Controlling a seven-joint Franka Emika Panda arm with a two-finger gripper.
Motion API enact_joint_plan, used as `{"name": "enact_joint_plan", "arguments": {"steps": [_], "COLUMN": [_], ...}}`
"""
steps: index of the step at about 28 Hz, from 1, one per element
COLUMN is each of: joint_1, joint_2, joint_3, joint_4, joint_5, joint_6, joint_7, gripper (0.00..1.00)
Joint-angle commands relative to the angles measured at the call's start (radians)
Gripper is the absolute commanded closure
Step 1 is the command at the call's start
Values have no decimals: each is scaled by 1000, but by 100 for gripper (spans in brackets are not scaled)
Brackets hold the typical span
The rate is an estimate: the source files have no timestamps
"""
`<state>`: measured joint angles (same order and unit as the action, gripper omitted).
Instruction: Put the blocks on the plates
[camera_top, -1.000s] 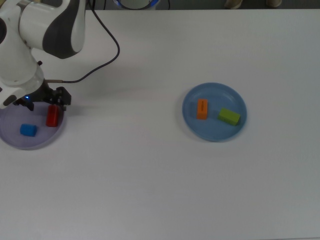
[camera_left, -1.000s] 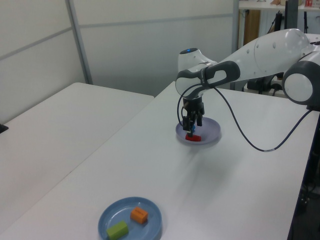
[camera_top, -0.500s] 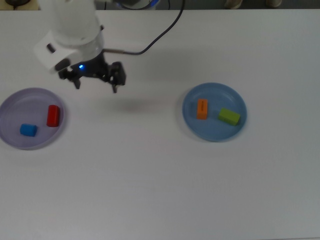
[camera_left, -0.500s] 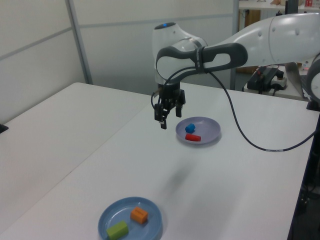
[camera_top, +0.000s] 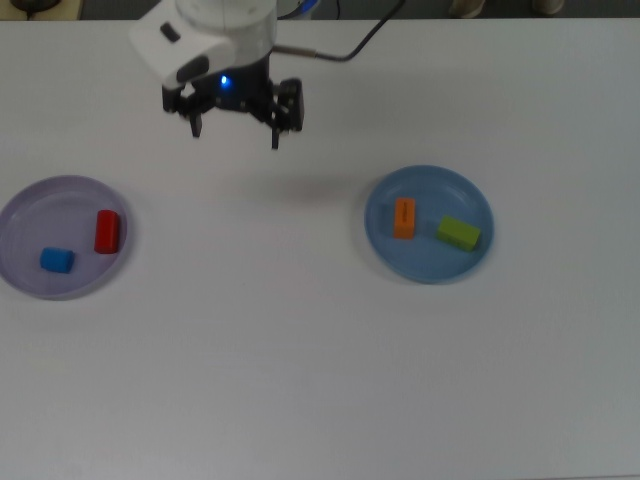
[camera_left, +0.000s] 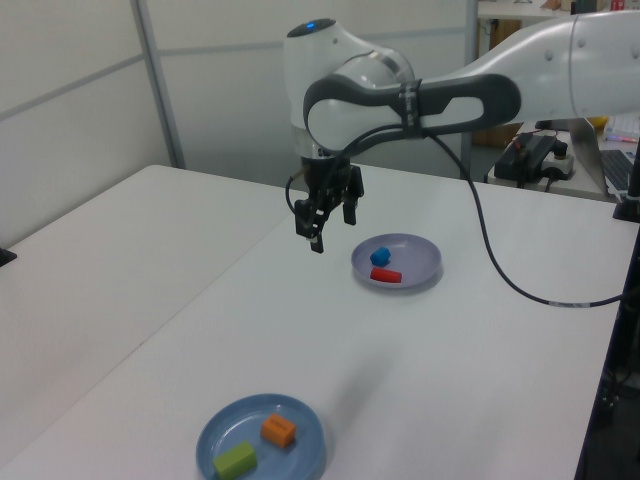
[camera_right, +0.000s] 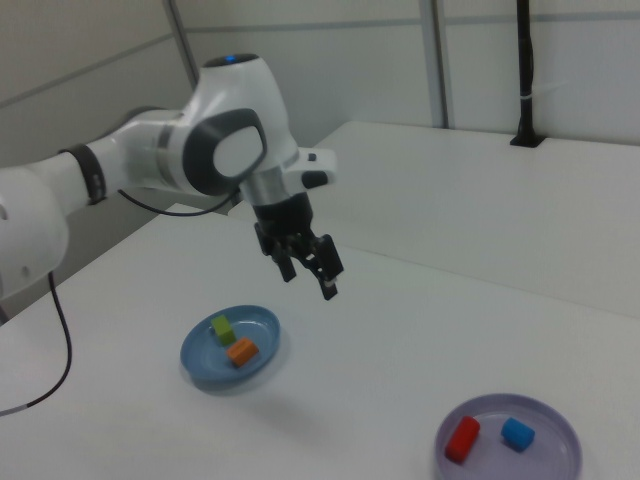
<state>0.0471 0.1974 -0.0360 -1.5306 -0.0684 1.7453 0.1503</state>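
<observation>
— Where were the blocks at that moment?

— All four lay on plates. The lavender plate (camera_top: 20, 215) sat at the top view's left and carried the red cylinder (camera_top: 106, 231), lying on its side, with the blue cube (camera_top: 56, 260) near it but not touching. The blue plate (camera_top: 470, 195) sat well apart at the top view's right and held the orange bar (camera_top: 404, 218) and the green bar (camera_top: 458, 233), side by side with a gap between them.

— And the gripper?

— The gripper (camera_top: 238, 128) hung in the air above the white table (camera_top: 320, 380), between the two plates and toward the top view's upper edge. Its two fingers stood spread apart with nothing between them — empty. A small blue light glowed on the hand in the top view.

— Did the other cameras agree?

— Yes. In the left view the gripper (camera_left: 327, 217) pointed down, raised well clear of the table, just to the left view's left of the lavender plate (camera_left: 425, 262), where the red cylinder (camera_left: 386, 275) and blue cube (camera_left: 380, 256) showed. The blue plate (camera_left: 305, 455) lay near the lower edge with the orange bar (camera_left: 278, 431) and green bar (camera_left: 234, 460). In the right view the gripper (camera_right: 308, 268) hung above and to the right view's right of the blue plate (camera_right: 200, 365); the lavender plate (camera_right: 555, 465) was in the lower right corner.

— Anything else?

— A black cable (camera_left: 500, 270) trailed from the arm across the table.
</observation>
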Motion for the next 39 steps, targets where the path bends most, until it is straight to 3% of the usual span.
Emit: {"name": "enact_joint_plan", "arguments": {"steps": [1, 9, 14, 27, 32, 39], "joint_1": [51, 46, 46, 54, 57, 46], "joint_2": [-87, -151, -202, -199, -231, -242], "joint_3": [-12, -15, -16, -9, -10, -21], "joint_4": [-17, -5, -8, -14, -17, -14], "joint_5": [-54, -33, 16, 28, 41, 70], "joint_6": [-121, -133, -151, -205, -332, -311], "joint_7": [29, -5, 5, 3, -79, -190], "gripper": [0, 0, 0, 0, 0, 0]}}
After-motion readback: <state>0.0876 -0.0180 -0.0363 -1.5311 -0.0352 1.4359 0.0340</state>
